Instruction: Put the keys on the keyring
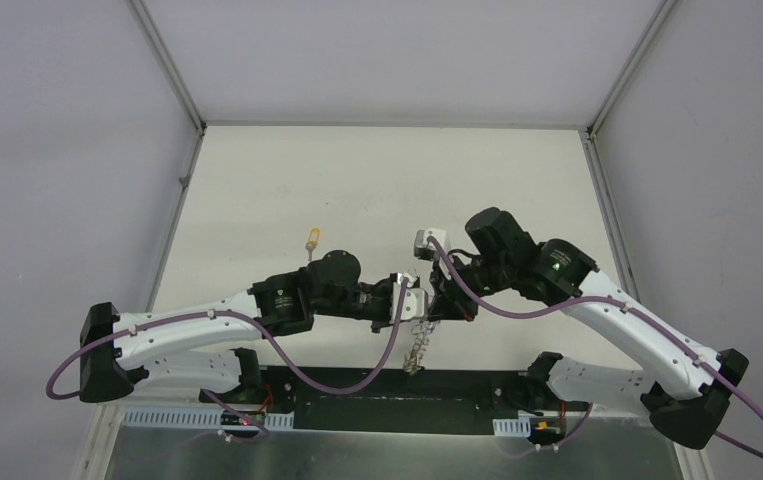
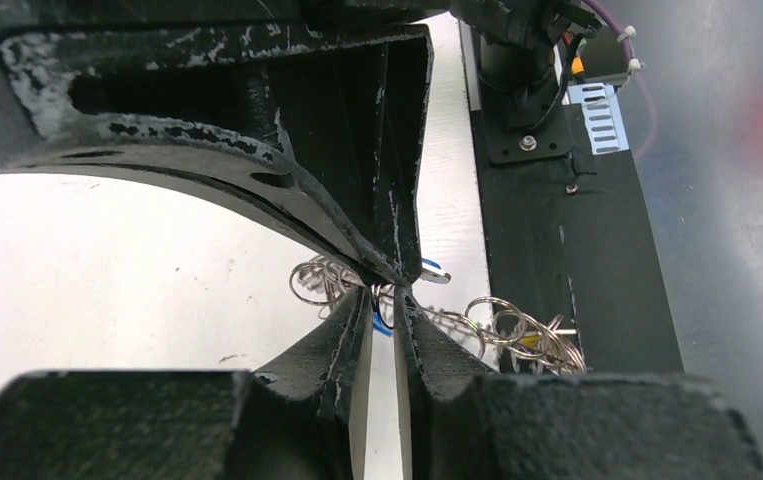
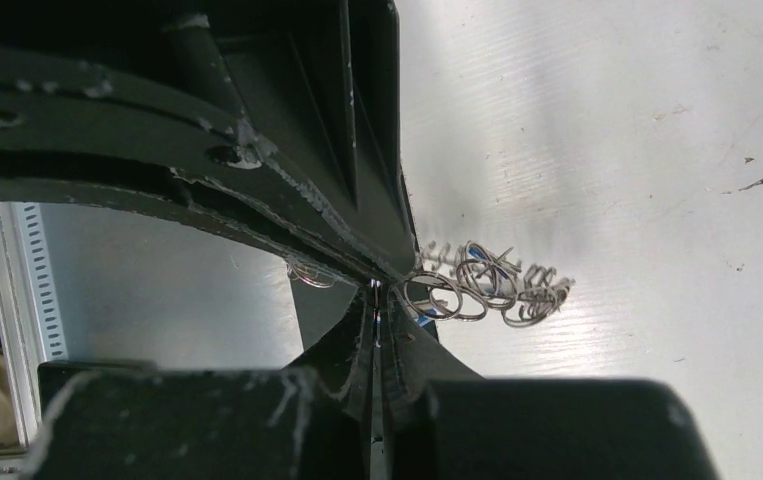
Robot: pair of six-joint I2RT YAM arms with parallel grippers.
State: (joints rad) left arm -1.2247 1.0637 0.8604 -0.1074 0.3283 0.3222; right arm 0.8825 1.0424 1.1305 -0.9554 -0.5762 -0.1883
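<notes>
Both arms meet over the table's near middle. The keyring (image 1: 417,350) hangs as a floppy grey chain of coils from where the two grippers touch. My right gripper (image 3: 375,295) is shut on a thin loop of the keyring (image 3: 487,285), whose coils spread to its right. My left gripper (image 2: 387,300) faces it tip to tip, jaws nearly together on a small blue key (image 2: 434,270) and a dark ring loop. The keyring (image 2: 512,325) trails right with a yellow key (image 2: 527,341) among its coils. A loose yellow key (image 1: 311,240) lies on the table beyond the left arm.
The black base strip (image 1: 387,385) and a metal ledge run along the near edge under the hanging chain. White walls (image 1: 77,150) close in the table on the left, right and far sides. Purple cables (image 1: 287,350) loop off both arms.
</notes>
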